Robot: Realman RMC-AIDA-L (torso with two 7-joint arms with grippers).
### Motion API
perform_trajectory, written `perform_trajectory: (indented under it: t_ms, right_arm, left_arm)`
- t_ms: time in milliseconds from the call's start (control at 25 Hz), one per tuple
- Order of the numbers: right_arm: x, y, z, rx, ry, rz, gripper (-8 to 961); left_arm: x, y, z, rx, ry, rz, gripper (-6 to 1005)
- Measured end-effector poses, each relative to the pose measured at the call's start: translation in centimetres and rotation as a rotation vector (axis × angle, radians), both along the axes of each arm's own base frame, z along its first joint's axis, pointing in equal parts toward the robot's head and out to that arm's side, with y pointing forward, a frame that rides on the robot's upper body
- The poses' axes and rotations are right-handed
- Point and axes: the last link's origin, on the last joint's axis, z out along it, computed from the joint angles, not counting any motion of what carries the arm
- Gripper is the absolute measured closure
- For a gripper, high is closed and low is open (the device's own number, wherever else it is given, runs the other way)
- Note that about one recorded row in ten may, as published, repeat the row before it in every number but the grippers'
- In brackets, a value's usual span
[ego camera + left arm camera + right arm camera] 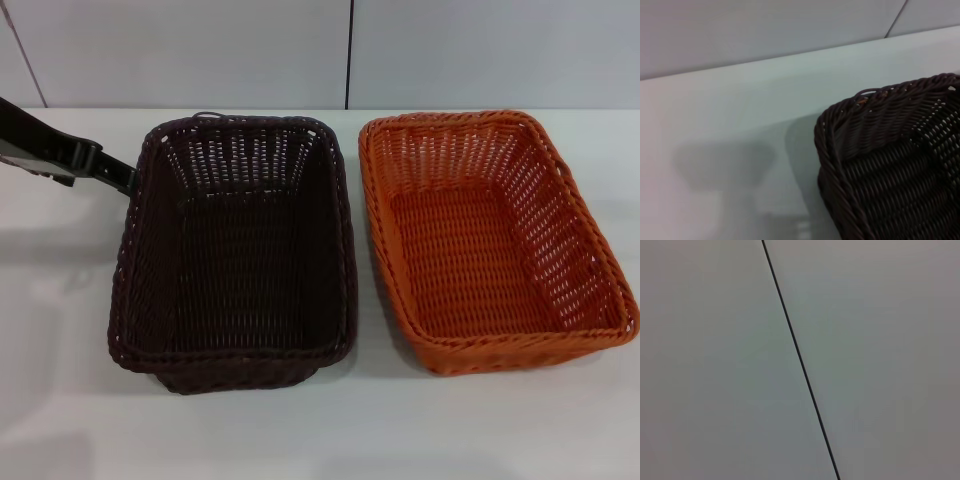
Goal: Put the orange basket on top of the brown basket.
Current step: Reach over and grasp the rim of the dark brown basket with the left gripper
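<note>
The brown basket (235, 250) stands on the white table, left of centre in the head view. The orange basket (490, 235) stands next to it on its right, a narrow gap between them. Both are upright and empty. My left gripper (118, 174) reaches in from the far left and ends by the far left rim of the brown basket. The left wrist view shows a corner of the brown basket (890, 165) close by. My right gripper is out of view; its wrist view shows only a wall.
The white table (60, 330) spreads to the left of and in front of the baskets. A pale wall with a dark vertical seam (349, 55) stands just behind them. The seam also shows in the right wrist view (800, 360).
</note>
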Motion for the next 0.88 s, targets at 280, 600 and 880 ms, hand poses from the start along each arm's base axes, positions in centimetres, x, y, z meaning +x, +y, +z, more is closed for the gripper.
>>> perform_trajectory:
  t_ms: [280, 600, 880]
  right_arm:
    - [0.0, 0.2, 0.3, 0.000, -0.003, -0.002, 256]
    - [0.1, 0.1, 0.2, -0.004, -0.007, -0.003, 256]
    - [0.0, 0.1, 0.2, -0.006, -0.011, 0.002, 257]
  left_arm:
    - [0.1, -0.1, -1.0, -0.004, -0.015, 0.013, 164]
    - [-0.5, -0.5, -2.1, 0.014, -0.050, 0.061, 168]
    - [-1.9, -1.0, -3.8, 0.004, -0.079, 0.105, 237]
